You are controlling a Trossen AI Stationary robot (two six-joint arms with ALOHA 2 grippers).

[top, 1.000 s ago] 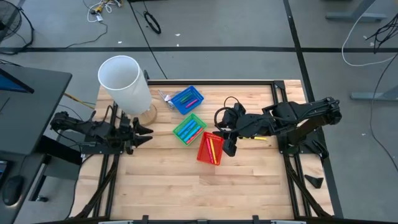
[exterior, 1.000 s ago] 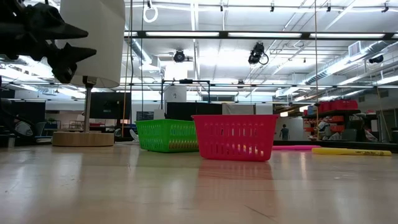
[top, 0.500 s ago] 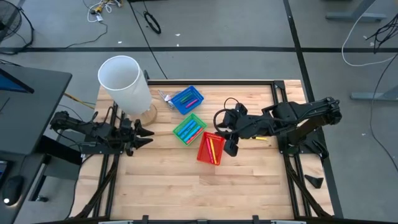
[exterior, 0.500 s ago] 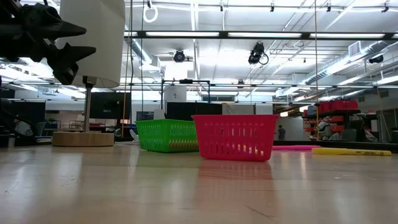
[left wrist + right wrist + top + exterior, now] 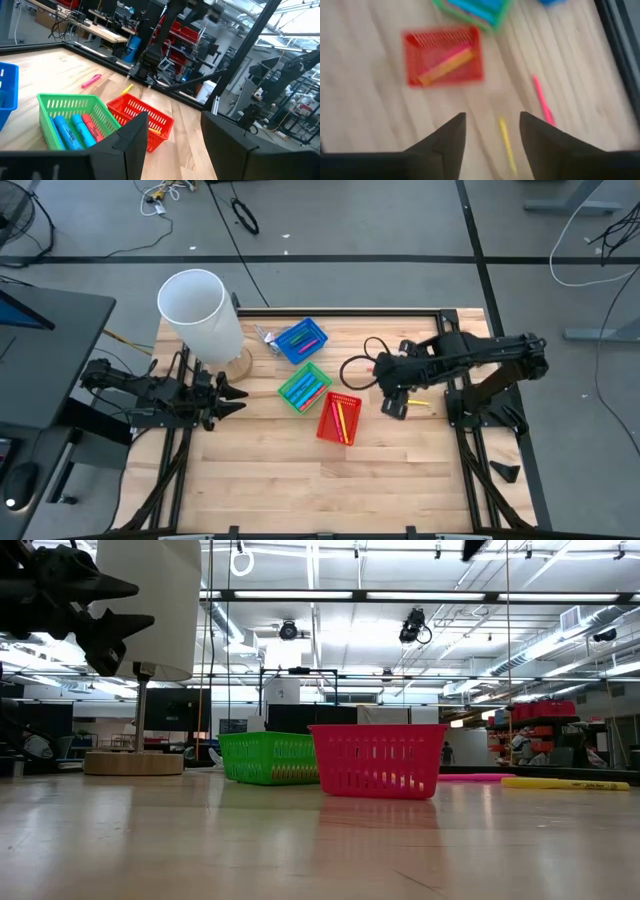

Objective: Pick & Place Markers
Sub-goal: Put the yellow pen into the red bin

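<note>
We are seeing bare counter lying open nearest us; three baskets and the white cylinder are blocking the centre-left.

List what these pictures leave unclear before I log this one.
- Loose yellow marker and pink marker: the high view hides the pink one under the right gripper; the right wrist view blurs them.
- Red basket contents: the low view's mesh wall screens them.
- Blue basket: cut off by the left wrist view's edge.
- Left gripper, open, idle by the white cylinder.
</note>
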